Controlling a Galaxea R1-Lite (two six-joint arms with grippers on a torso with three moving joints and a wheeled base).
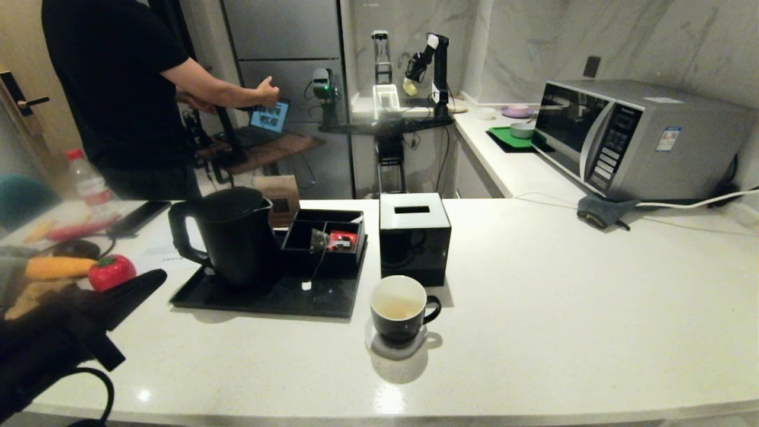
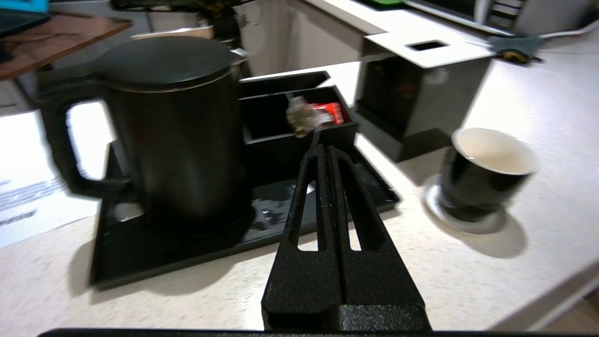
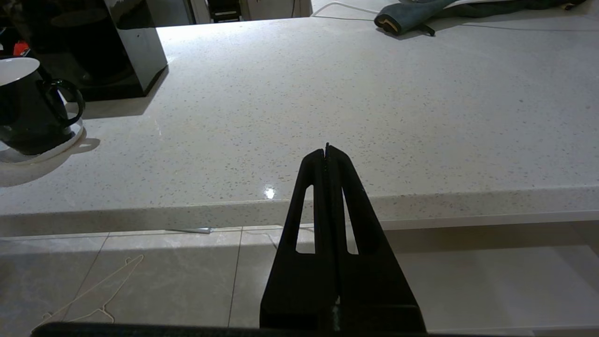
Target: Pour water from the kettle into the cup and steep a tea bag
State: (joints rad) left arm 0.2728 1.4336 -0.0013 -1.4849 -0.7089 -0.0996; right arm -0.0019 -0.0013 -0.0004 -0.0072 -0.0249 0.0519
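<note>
The matte black kettle (image 1: 234,237) stands lid on at the left of a black tray (image 1: 267,299), its loop handle toward my left arm. My left gripper (image 1: 159,277) hovers left of the tray, shut and empty, apart from the kettle (image 2: 173,135). The pale tea bag (image 1: 318,239) leans on the edge of a black compartment box; its string hangs down to a white tag (image 1: 306,286). The black cup (image 1: 398,308) sits on a pale coaster right of the tray, with a faint yellowish tint inside. No water shows clearly. My right gripper (image 3: 326,148) is shut before the counter's front edge.
A black cube tissue box (image 1: 413,237) stands just behind the cup. A red packet (image 1: 343,239) lies in the compartment box. Toy fruit (image 1: 111,271) and a bottle clutter the counter's left end. A microwave (image 1: 628,139) and a cloth (image 1: 599,210) are far right. A person stands behind.
</note>
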